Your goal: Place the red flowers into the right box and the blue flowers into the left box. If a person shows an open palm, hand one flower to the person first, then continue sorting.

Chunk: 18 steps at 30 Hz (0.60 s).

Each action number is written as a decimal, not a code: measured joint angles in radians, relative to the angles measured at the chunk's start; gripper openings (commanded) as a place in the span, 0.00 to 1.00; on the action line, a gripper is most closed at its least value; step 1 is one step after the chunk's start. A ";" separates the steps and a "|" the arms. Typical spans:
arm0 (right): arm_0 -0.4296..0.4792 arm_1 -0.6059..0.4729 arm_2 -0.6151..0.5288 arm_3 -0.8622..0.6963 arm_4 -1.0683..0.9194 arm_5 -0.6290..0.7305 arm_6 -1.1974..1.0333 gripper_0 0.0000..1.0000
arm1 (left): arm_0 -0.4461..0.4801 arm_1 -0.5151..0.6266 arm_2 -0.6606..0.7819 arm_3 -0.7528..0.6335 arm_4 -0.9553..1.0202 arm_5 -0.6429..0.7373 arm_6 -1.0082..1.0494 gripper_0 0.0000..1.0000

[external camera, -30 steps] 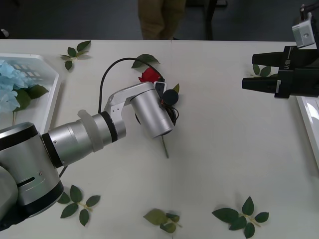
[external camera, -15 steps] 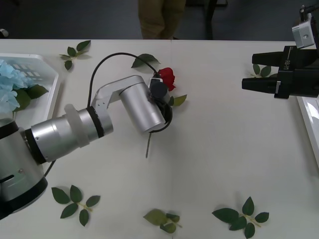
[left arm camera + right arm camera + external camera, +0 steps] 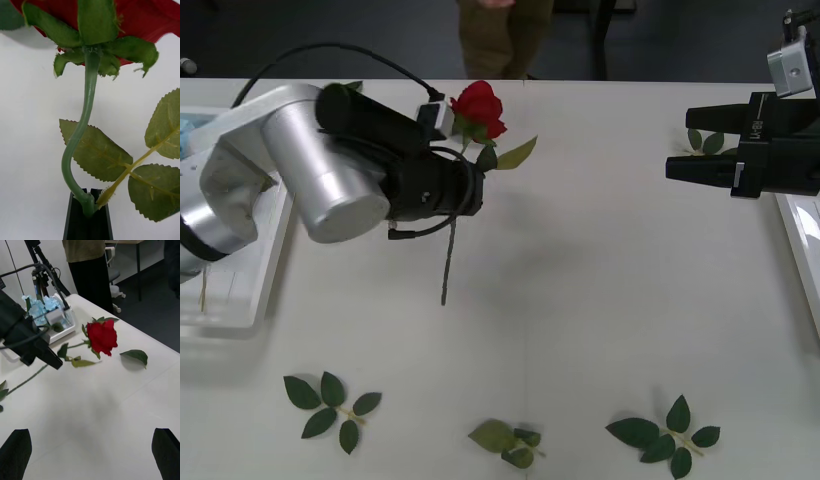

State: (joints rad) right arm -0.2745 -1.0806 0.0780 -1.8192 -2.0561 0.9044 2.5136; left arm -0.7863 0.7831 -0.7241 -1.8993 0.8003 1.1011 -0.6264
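The left tool (image 3: 89, 210) pinches the red rose (image 3: 478, 108) by its thin stem; the right tool (image 3: 90, 453) waits open. The rose could slip or twist and fall on the table (image 3: 600, 330)

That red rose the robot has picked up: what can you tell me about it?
The red rose looks artificial, like fabric: a deep red head over green sepals, a thin, bent green stem and a few toothed leaves. The left gripper is shut on the stem below the head, holding it off the white table. The head points toward the table's far edge and the stem's free end hangs down.
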 measured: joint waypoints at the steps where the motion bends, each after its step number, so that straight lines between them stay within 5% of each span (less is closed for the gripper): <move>1: 0.000 0.000 0.000 0.001 -0.005 0.000 0.000 0.94 | 0.029 0.003 0.059 -0.024 0.028 0.008 -0.007 0.00; 8: 0.000 0.000 0.000 0.046 -0.065 0.041 0.003 0.94 | 0.174 -0.008 0.395 -0.110 0.232 0.017 -0.394 0.00; 11: 0.000 0.000 -0.001 0.066 -0.082 0.067 0.012 0.93 | 0.192 -0.039 0.445 -0.110 0.280 -0.014 -0.586 0.00; 18: 0.000 0.000 -0.001 0.083 -0.095 0.075 0.033 0.93 | 0.205 -0.137 0.450 -0.109 0.282 -0.190 -0.662 0.00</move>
State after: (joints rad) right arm -0.2744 -1.0806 0.0766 -1.7365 -2.1511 0.9795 2.5470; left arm -0.5818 0.6461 -0.2746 -2.0086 1.0824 0.9112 -1.2882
